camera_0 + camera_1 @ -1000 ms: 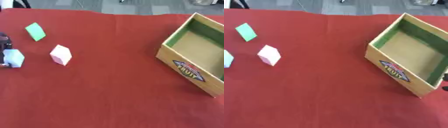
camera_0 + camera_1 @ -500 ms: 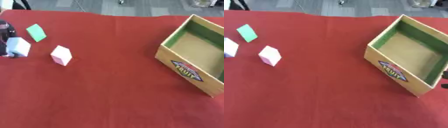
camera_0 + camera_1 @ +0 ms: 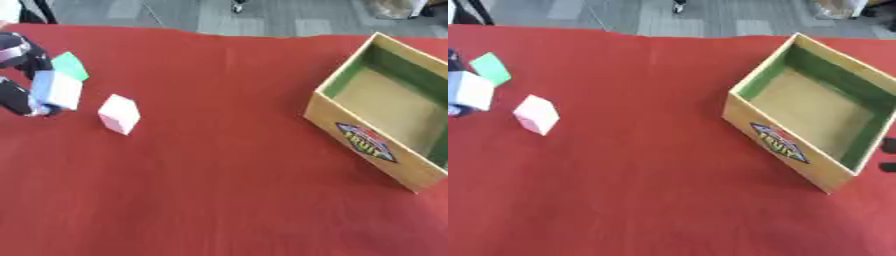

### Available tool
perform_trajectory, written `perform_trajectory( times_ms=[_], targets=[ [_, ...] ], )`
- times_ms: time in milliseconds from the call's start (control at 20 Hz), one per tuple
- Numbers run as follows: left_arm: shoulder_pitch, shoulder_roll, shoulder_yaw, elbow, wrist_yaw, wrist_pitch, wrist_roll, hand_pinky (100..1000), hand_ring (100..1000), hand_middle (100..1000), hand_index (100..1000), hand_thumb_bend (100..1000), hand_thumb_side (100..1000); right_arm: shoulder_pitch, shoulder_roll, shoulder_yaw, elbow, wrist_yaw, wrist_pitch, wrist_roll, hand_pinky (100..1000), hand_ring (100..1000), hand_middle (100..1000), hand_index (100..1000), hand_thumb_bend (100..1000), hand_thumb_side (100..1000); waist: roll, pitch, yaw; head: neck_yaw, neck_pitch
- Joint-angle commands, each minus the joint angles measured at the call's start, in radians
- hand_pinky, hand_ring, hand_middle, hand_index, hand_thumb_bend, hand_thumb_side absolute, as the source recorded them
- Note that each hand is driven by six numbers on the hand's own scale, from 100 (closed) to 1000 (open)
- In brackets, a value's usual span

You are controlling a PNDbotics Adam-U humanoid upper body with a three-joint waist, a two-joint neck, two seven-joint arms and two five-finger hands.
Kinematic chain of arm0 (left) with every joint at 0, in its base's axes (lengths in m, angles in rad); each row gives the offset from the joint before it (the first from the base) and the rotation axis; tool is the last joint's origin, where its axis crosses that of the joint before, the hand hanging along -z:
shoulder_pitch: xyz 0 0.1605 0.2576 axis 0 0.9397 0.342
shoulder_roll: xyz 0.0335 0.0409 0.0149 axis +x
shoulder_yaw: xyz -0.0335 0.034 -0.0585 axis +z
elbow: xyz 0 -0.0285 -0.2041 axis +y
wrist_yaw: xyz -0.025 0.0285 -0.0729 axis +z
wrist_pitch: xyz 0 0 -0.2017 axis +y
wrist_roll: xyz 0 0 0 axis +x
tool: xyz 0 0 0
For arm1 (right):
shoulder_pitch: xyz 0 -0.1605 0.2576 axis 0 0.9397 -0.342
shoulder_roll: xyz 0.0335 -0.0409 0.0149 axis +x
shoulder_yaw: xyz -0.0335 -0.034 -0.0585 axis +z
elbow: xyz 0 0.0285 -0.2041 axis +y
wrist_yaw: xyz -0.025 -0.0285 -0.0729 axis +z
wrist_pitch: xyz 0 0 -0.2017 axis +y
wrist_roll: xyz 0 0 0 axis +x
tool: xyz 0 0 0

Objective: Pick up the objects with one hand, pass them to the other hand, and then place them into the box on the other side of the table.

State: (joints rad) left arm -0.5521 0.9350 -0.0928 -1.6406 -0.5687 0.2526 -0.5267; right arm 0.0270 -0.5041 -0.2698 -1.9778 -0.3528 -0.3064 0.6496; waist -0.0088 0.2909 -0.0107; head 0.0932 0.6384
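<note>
Over at the far left edge of the red table [image 3: 227, 190], the robot's left hand [image 3: 19, 75] has its dark fingers curled round a pale blue-white block [image 3: 58, 90], gripping it from both sides and holding it up well above the cloth. Right behind that block, partly hidden by it, lies a green block [image 3: 70, 65]. A little to the right sits a pink block [image 3: 119, 114], tilted on the cloth and apart from the hand.

The middle of the table is bare red cloth. Farther right stands the box [image 3: 745, 107], a tan wooden crate with green inner walls and a brown floor. I can see nothing inside it. Its near side carries a diamond-shaped label [image 3: 779, 143] in blue, red and yellow; the lettering is too blurred for me to read.

At the very right edge of the right eye view a small dark shape [image 3: 888, 155] shows beside the box, likely the right hand, but I cannot tell how its fingers stand.
</note>
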Motion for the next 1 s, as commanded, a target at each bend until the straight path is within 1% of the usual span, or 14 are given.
perform_trajectory(
  times_ms=[50,250,400,600,800,900,1000],
  targets=[
    [0.005,0.027,0.005,-0.075,0.048,0.043,0.049,724,550,437,455,205,100,-0.002,-0.041,-0.007,-0.022,-0.017,-0.009,-0.001,856,998,837,925,100,462,0.002,-0.025,0.002,-0.008,-0.016],
    [0.030,-0.019,-0.006,-0.140,0.107,0.102,0.108,714,524,410,453,160,100,-0.007,-0.059,-0.003,-0.022,-0.040,-0.021,-0.002,856,998,838,925,100,470,0.001,-0.031,0.002,-0.023,-0.015],
    [0.046,-0.056,-0.022,-0.186,0.151,0.145,0.152,711,517,405,454,147,100,-0.015,-0.078,0.002,-0.022,-0.064,-0.036,-0.005,857,997,838,924,100,470,-0.003,-0.033,0.000,-0.032,-0.014],
    [0.057,-0.102,-0.046,-0.230,0.205,0.193,0.205,705,502,392,452,126,100,-0.035,-0.130,0.010,-0.022,-0.108,-0.071,-0.026,857,994,839,919,100,470,-0.008,-0.041,-0.004,-0.045,-0.001],
    [0.060,-0.147,-0.066,-0.238,0.266,0.217,0.262,702,496,386,452,113,100,-0.055,-0.198,0.023,-0.019,-0.145,-0.116,-0.055,857,993,841,917,100,470,-0.014,-0.049,-0.009,-0.048,0.004],
    [0.058,-0.160,-0.079,-0.234,0.333,0.218,0.308,700,492,382,451,104,100,-0.071,-0.230,0.031,-0.004,-0.157,-0.138,-0.068,857,992,841,916,100,470,-0.015,-0.053,-0.010,-0.049,0.005],
    [0.056,-0.175,-0.092,-0.229,0.372,0.215,0.346,698,489,380,451,100,100,-0.096,-0.264,0.043,0.017,-0.168,-0.161,-0.078,858,992,842,915,100,466,-0.016,-0.056,-0.009,-0.052,0.007]
  ],
)
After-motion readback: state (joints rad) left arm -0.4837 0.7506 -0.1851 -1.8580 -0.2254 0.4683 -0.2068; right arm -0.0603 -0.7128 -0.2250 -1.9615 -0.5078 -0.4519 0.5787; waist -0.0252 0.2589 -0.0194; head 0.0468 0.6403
